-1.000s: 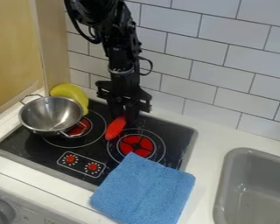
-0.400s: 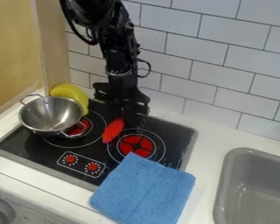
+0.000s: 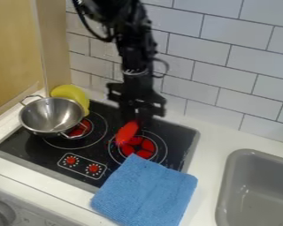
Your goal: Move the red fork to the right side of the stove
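Over the back middle of the stove, the black gripper hangs down from the arm, shut on the red fork. The fork slants down and left from the fingertips, its lower end over the left part of the right-hand burner. Where the gripper holds it, the fork's upper end is hidden.
A steel pot covers part of the left burner, with a yellow plate behind it. The blue cloth lies over the stove's front right edge. Farther right is a grey sink; the tiled wall rises behind.
After a slight shift to the left, the gripper has moved right with the red fork. The fork now overlaps the right-hand burner. Pot, plate and cloth are unmoved.
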`<state>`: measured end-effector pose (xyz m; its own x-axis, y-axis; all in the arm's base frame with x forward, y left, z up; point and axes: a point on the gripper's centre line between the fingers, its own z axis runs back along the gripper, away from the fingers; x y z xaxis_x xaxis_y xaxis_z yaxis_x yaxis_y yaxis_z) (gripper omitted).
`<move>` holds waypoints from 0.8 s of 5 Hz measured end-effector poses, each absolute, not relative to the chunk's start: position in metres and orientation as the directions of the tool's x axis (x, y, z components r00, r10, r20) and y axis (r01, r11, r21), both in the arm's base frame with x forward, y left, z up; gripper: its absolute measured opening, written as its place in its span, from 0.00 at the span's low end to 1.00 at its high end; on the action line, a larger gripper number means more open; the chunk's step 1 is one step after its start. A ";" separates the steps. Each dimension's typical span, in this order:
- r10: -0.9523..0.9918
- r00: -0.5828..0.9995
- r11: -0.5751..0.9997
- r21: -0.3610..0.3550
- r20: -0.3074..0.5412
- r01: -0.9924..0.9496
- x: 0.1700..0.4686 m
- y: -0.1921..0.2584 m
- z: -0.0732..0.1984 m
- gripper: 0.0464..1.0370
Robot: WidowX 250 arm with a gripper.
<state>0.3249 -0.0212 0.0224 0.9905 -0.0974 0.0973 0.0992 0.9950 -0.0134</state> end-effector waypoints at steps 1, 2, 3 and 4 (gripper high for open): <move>-0.107 0.987 0.994 -0.013 0.121 0.109 0.333 -0.033 0.031 0.28; -0.155 0.977 0.988 0.001 0.144 0.156 0.341 -0.056 0.040 0.28; -0.180 0.969 0.983 -0.002 0.168 0.183 0.346 -0.075 0.046 0.28; -0.231 0.960 0.972 -0.001 0.156 0.234 0.345 -0.100 0.039 0.28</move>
<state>0.3448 -0.1000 0.0387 0.9605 -0.2306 0.1560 0.2336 0.9723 -0.0009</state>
